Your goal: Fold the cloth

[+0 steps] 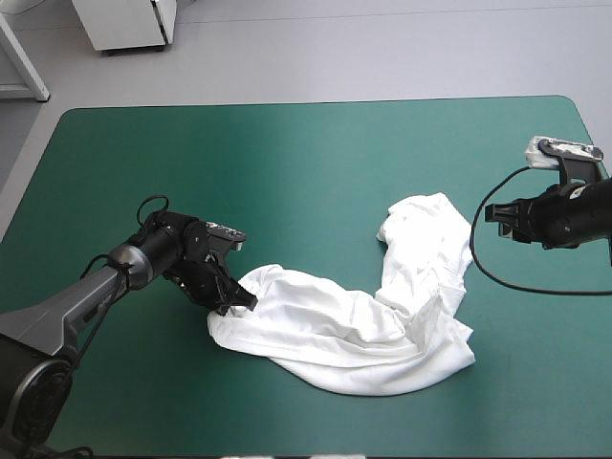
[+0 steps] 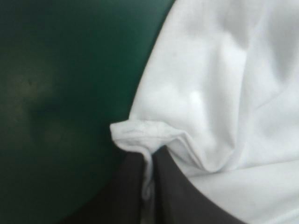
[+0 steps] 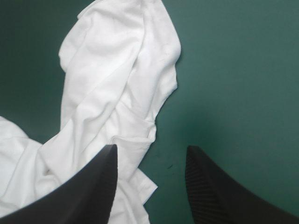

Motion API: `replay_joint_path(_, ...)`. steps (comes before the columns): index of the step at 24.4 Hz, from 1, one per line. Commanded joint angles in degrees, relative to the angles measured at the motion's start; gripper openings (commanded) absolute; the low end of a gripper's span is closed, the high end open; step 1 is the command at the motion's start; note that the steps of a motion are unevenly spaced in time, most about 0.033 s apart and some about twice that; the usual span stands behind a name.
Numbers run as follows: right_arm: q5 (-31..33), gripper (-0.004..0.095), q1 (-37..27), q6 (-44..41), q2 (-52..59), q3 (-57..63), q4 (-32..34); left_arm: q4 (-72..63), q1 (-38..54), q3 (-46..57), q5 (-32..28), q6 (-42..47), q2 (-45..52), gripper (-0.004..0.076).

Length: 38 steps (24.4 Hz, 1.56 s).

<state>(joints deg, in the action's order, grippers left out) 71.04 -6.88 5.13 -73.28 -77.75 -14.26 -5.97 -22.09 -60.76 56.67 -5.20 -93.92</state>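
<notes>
The white T-shirt (image 1: 373, 316) lies crumpled in a curved band on the teal-green table (image 1: 287, 172), from front centre up toward the right. My left gripper (image 1: 239, 298) is low at the shirt's left end, shut on a bunched edge of the T-shirt (image 2: 140, 135), which runs down between the black fingers (image 2: 173, 186). My right gripper (image 1: 499, 216) hovers to the right of the shirt's far end, open and holding nothing. In the right wrist view the T-shirt (image 3: 117, 84) stretches ahead past one finger (image 3: 93, 186), and bare cover lies between the fingers.
The table's right edge (image 1: 598, 143) is close behind my right arm. A white cabinet (image 1: 129, 24) stands on the floor beyond the far left of the table. Open cover spreads across the far and left parts of the table.
</notes>
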Motion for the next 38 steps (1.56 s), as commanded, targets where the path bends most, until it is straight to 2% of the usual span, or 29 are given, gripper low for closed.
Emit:
replay_joint_path(1, -1.8, 0.0473, 1.4, -1.2, -3.3, -5.2, 4.0, 0.6, 0.0, -0.4, -4.0, 0.6, 0.4, -0.0022)
replay_joint_path(8, -3.9, 0.0473, 8.7, -4.5, -12.9, -9.9, 14.3, -0.4, 0.0, -0.4, -4.9, 0.6, 0.4, -0.0022)
replay_joint_path(11, -7.0, 0.0473, 9.0, -6.3, -17.4, -10.0, 14.3, -0.4, 0.0, -0.4, -4.3, 0.6, 0.4, -0.0022)
replay_joint_path(19, -10.1, 0.0473, 9.0, -5.1, -29.0, -10.0, 13.9, -0.4, 0.0, -0.4, -4.2, 0.6, 0.4, -0.0022)
replay_joint_path(22, -11.4, 0.0473, 9.0, -4.5, -30.7, -10.0, 11.2, -0.4, 0.0, -0.4, -4.3, 0.6, 0.4, -0.0022)
replay_joint_path(33, -12.1, 0.0469, 9.3, -4.6, -35.9, -10.0, 11.1, -0.4, 0.0, -0.4, -4.7, 0.6, 0.4, -0.0022)
replay_joint_path(36, -10.5, 0.0383, 10.1, -4.7, -37.3, -10.0, 11.1, -0.4, 0.0, -0.4, -4.7, 0.6, 0.4, -0.0022)
replay_joint_path(38, -9.2, 0.0228, 11.2, -4.7, -38.2, -10.0, 11.1, -0.4, 0.0, -0.4, -4.7, 0.6, 0.4, -0.0022)
